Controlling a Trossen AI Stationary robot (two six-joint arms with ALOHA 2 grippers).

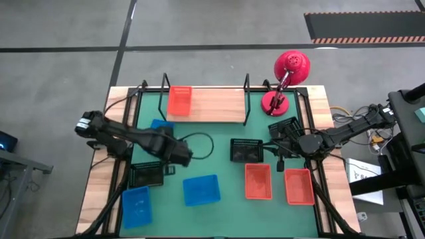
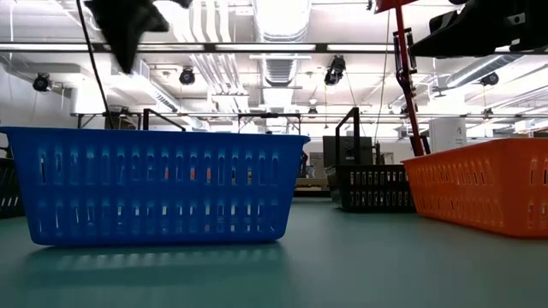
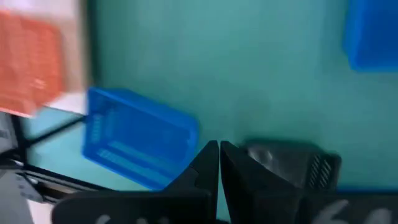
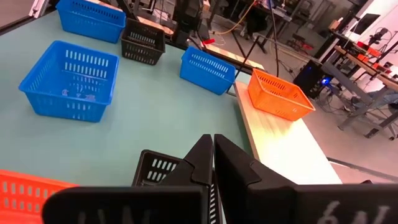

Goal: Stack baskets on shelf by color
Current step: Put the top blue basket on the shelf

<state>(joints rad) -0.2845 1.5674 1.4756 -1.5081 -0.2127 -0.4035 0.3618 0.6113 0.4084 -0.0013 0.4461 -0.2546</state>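
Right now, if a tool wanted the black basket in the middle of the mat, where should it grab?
Probably a rim wall of the black basket, coming straight down. It sits upright and open-topped, so one finger can go inside and one outside. The right tool is nearest.

Colours on the table: orange, blue and black showing against green

Three orange baskets are showing: one (image 1: 179,100) on the light wooden shelf (image 1: 219,106), two (image 1: 257,181) (image 1: 299,186) on the green mat (image 1: 219,153). Blue mesh baskets are lying at (image 1: 201,190), (image 1: 137,206) and (image 1: 161,124); black ones at (image 1: 247,150), (image 1: 146,174) and (image 1: 283,126). A red desk lamp (image 1: 287,76) is glowing crimson beside black wire uprights (image 1: 246,99).
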